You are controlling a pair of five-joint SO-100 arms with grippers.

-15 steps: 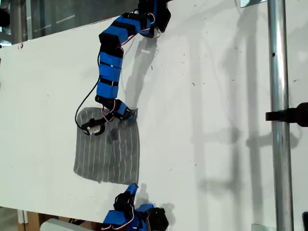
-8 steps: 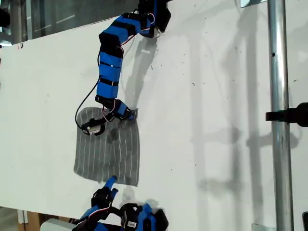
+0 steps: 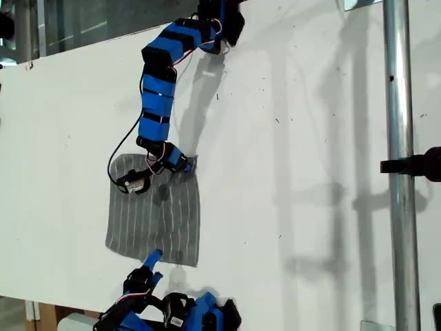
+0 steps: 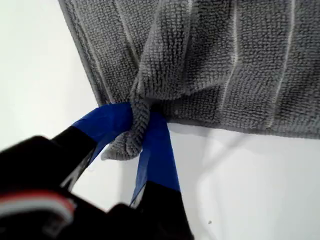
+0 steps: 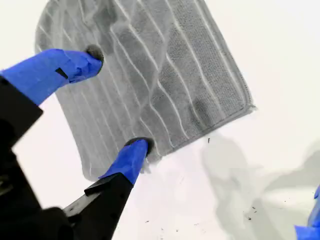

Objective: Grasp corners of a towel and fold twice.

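Note:
The towel (image 3: 155,221) is a grey cloth with thin white stripes, lying flat on the white table (image 3: 310,138) at the exterior view's lower left. My first gripper (image 3: 185,165) reaches down from the far side. It is shut on the towel's far corner (image 4: 127,142), whose fabric bunches between its blue fingers (image 4: 107,122). My second gripper (image 3: 151,261) comes in from the near table edge and stands open. One fingertip hovers over the towel's near edge, the other just outside it. Another corner (image 5: 247,107) lies flat and free.
A vertical metal pole (image 3: 397,172) with a black clamp (image 3: 413,165) stands at the exterior view's right. The second arm's base (image 3: 200,314) sits at the near table edge. Bare white tabletop stretches between the towel and the pole.
My second gripper has swung toward the exterior view's left along the towel's near edge and now sits above that edge. The first gripper and the towel have not moved.

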